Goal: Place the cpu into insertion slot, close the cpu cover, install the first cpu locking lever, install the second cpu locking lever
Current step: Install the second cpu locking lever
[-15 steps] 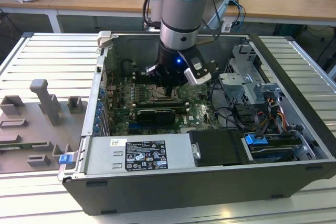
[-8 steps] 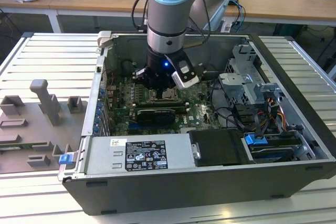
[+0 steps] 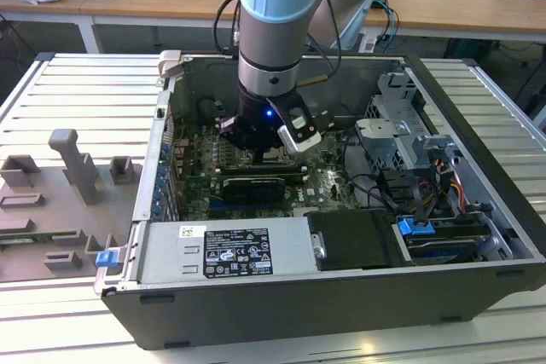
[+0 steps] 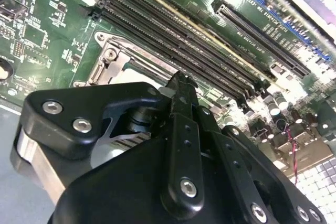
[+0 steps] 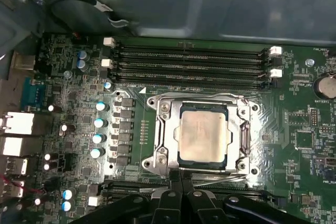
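The cpu (image 5: 202, 135), a pale silvery-beige square, lies flat in the insertion slot (image 5: 205, 164) on the green motherboard. The cpu cover (image 5: 167, 129), a silvery frame plate, lies flat around it, and the chip's face shows through its window. A thin metal lever (image 5: 245, 135) runs along one side of the frame; I cannot tell whether it is latched. My gripper (image 5: 181, 174) hovers at one edge of the socket, its black fingers shut with nothing seen between them. In the second wrist view my gripper (image 4: 181, 80) tips down beside the cover (image 4: 107, 56). In the exterior view my gripper (image 3: 260, 153) reaches down inside the open computer case.
Long black memory slots (image 5: 189, 61) run beside the socket, with the grey case wall (image 5: 210, 3) beyond them. A row of capacitors (image 5: 98, 124) flanks the socket. A power supply (image 3: 226, 253), a drive cage (image 3: 401, 125) and cables (image 3: 426, 185) crowd the case. A grey fixture tray (image 3: 60, 193) lies outside.
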Robot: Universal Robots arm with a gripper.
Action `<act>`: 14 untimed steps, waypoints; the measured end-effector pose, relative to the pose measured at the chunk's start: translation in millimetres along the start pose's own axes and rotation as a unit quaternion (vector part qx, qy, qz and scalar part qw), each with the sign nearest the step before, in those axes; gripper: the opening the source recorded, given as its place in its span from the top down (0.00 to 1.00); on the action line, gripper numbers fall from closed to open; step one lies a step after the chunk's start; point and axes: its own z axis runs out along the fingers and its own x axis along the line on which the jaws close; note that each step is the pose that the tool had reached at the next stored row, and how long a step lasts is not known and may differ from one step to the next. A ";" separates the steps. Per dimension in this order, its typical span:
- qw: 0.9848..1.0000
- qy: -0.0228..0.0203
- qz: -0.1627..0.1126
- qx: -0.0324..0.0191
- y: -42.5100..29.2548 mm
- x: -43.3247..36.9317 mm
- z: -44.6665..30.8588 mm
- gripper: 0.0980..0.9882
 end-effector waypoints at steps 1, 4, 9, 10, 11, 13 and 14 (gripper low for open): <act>1.000 0.000 0.000 -0.002 -1.7 1.3 -0.2 0.99; 1.000 -0.001 0.000 -0.009 -5.4 5.8 -0.8 0.99; 1.000 -0.002 -0.001 -0.027 -9.9 15.3 -1.0 0.99; 1.000 -0.002 -0.001 -0.030 -10.2 15.9 -0.2 0.99; 0.999 -0.002 -0.001 -0.032 -10.4 16.1 1.4 0.99; 0.999 -0.002 -0.001 -0.033 -10.9 16.2 4.2 0.99; 0.999 -0.003 -0.001 -0.034 -11.2 16.5 6.6 0.99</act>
